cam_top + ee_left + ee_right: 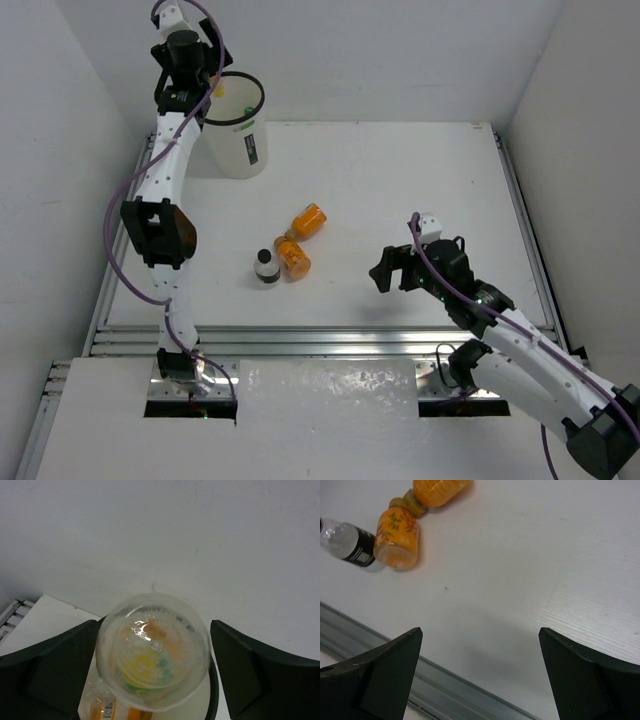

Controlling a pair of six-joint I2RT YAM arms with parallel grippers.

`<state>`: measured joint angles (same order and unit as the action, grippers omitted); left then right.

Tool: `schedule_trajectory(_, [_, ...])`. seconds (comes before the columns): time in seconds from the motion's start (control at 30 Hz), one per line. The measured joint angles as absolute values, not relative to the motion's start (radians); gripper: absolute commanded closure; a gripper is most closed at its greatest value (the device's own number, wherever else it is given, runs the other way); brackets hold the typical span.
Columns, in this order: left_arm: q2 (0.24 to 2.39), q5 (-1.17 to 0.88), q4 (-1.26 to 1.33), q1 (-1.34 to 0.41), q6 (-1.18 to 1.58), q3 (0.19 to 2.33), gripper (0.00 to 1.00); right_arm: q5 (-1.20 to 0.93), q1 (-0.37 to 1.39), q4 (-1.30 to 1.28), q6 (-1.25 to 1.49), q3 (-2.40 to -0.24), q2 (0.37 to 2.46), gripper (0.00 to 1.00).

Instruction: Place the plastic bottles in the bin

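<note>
Hanging over the bin (238, 143), left gripper (153, 626) flanks a clear bottle (150, 680), pinch impossible to tell, while right gripper (480, 632) gapes above the bench (530, 555).

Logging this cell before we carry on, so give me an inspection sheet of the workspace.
Surface: white table, no spills seen.
Job's things: bin far left; clear bottle above it; two orange bottles and dark bottle mid-table.
Clutter: nothing seen.
Grippers: left gripper flanks the clear bottle, grip unclear; right gripper open, empty.
Cables: purple cables along both arms.
Surroundings: white walls, metal rails.
</note>
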<state>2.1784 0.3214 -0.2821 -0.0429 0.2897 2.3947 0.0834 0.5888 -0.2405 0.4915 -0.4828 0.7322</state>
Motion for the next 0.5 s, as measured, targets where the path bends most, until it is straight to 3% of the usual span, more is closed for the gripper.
schedule_trajectory(0.27, [2.137,0.290,-0.324,-0.052,0.278,2.356,0.00,-0.105,0.590,-0.137,0.498,-0.513,1.007,0.01])
schedule_trajectory(0.37, [1.942,0.258,-0.398,-0.065,0.311,2.182,0.00,-0.176,0.594,-0.138,0.493,-0.653,1.206,0.02])
schedule_trajectory(0.5, [1.511,0.170,-0.426,-0.084,0.400,1.800,0.00,-0.242,0.614,-0.114,0.494,-0.887,1.453,0.01])
